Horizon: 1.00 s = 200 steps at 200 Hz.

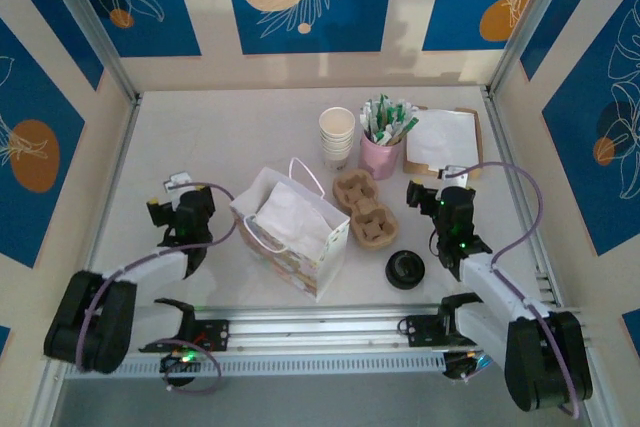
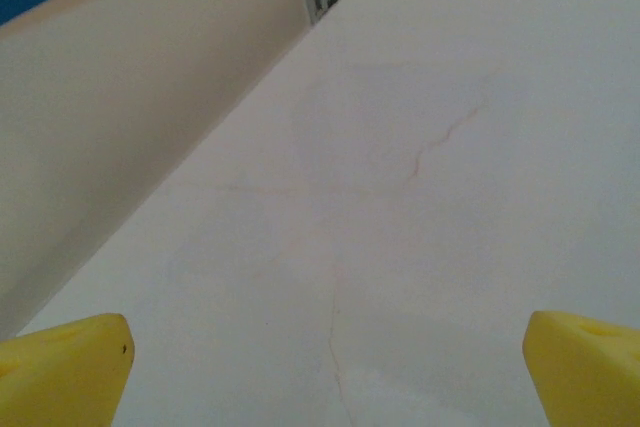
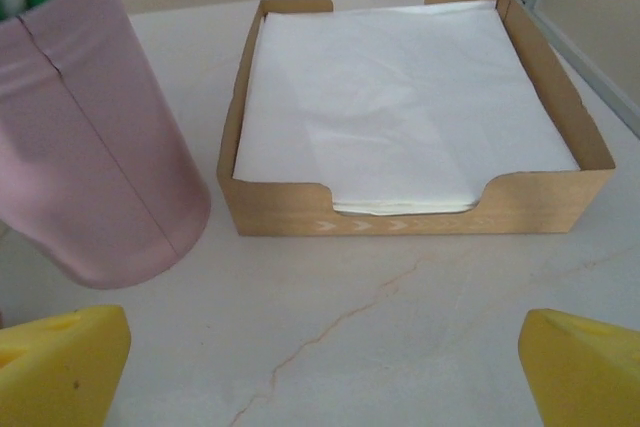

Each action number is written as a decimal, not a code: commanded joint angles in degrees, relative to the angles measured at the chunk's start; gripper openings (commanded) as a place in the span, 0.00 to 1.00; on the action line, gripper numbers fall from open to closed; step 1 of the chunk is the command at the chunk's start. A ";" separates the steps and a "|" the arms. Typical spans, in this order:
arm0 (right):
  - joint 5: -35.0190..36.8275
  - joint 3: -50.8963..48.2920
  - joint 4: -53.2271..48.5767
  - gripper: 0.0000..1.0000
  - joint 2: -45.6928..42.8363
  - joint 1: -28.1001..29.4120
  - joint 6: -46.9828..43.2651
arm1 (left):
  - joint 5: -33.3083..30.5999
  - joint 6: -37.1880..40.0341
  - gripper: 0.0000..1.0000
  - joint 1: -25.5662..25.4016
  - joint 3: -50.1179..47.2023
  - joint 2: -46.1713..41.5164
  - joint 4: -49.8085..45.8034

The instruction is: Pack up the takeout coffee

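Note:
The takeout coffee is out of view. A brown cardboard carrier [image 1: 362, 209] lies at the table's middle with its holes bare. Beside it on the left stands an open white paper bag [image 1: 290, 232] with white paper inside. A round black lid [image 1: 406, 269] sits low on the table near the right arm, with no cup visible under it. My left gripper [image 1: 180, 197] [image 2: 327, 372] is open over bare table, left of the bag. My right gripper [image 1: 430, 195] [image 3: 322, 367] is open with nothing between its yellow fingers [image 3: 65, 362], just in front of the napkin tray.
A stack of lidless cream cups [image 1: 337, 132] stands at the back. Next to it a pink cup [image 1: 381, 155] [image 3: 90, 157] holds green and white sticks. A cardboard tray of white napkins [image 1: 470, 127] [image 3: 400, 209] lies at the back right. Walls close three sides.

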 commanded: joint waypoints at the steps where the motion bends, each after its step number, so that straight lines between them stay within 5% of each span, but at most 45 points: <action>1: 0.59 0.17 5.88 0.99 2.33 -0.50 -0.35 | -0.47 4.68 1.00 0.06 0.62 2.37 9.52; 85: 1.76 -1.64 14.28 0.99 8.62 -1.22 0.01 | 5.74 7.21 1.00 0.23 2.94 6.66 11.99; 141: 1.93 -0.85 19.60 1.00 13.09 -1.65 -1.44 | 10.24 12.55 1.00 0.49 0.97 10.62 23.39; 169: 0.98 -0.39 21.56 1.00 14.88 -2.26 -1.79 | 12.14 14.55 1.00 1.36 -2.35 18.11 39.51; 200: -0.69 -0.10 23.93 1.00 16.71 -2.47 -2.33 | 14.74 13.67 1.00 1.97 -0.91 16.67 34.09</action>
